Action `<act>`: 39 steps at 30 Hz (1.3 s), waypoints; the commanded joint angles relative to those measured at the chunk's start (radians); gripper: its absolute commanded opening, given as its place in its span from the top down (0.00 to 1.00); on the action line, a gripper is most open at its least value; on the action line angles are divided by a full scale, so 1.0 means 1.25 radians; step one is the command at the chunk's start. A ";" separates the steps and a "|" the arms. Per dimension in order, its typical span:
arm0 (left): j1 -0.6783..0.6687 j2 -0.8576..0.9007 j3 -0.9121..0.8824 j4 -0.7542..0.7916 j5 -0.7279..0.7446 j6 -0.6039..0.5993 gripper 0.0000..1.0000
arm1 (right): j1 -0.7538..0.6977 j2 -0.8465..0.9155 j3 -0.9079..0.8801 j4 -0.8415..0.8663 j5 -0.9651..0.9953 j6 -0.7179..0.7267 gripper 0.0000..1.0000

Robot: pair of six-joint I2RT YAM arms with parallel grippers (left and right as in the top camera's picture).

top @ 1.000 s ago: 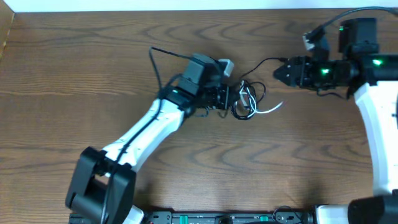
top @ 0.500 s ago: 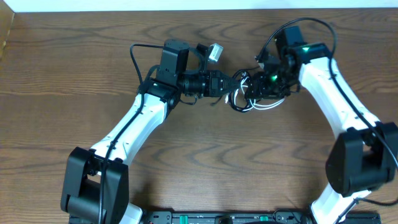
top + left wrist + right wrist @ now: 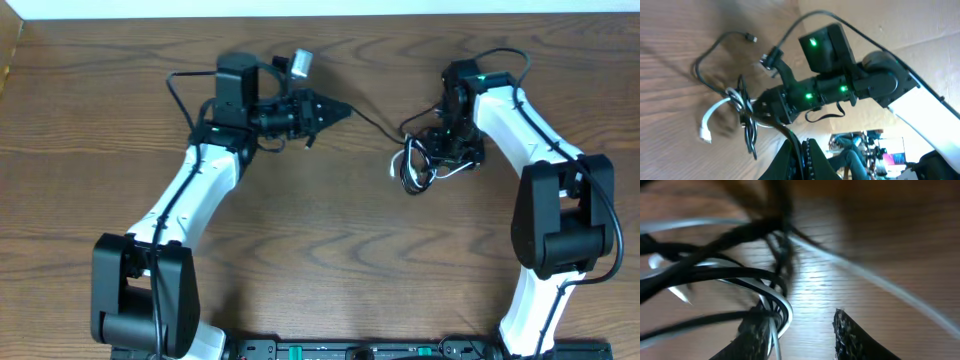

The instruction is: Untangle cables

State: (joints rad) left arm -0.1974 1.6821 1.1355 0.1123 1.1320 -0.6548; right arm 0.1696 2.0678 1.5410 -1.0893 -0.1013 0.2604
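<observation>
I have the tangle of cables (image 3: 413, 170) on the bench (image 3: 330, 250), right of centre; my right tool (image 3: 452, 152) sits over its right edge; one cable (image 3: 372, 122) runs from the tangle leftward and back to my left tool (image 3: 338, 108), well apart.

Setting: a robotics lab bench. Evidence: my two white-and-black arms, left (image 3: 190, 200) and right (image 3: 540, 130), stand at one edge of a wood-grain table (image 3: 330, 270). Along that edge, between their bases, runs a black electronics strip (image 3: 360, 351) with green lights and connectors. Green status lights (image 3: 812, 42) glow on the right arm's housing. A plain tan panel (image 3: 880, 20) screens the bench. Past its edge is a lit room with a monitor (image 3: 892, 159) and what looks like a seated person in blue (image 3: 860, 161) — blurred, not certain.
</observation>
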 commanded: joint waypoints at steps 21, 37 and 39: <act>-0.059 -0.017 0.000 -0.361 -0.476 0.150 0.48 | 0.021 -0.044 -0.002 0.088 -0.245 -0.108 0.57; -0.201 0.126 -0.019 -0.303 -0.769 0.150 0.47 | 0.022 -0.043 -0.002 0.127 -0.247 -0.108 0.11; -0.203 0.135 -0.019 -0.312 -0.769 0.150 0.47 | 0.024 -0.043 -0.002 0.127 -0.247 -0.108 0.01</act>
State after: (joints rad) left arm -0.4454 1.8244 1.1221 -0.2657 0.1986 -0.4736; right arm 0.1932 2.0438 1.5410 -0.9306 -0.3981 0.1253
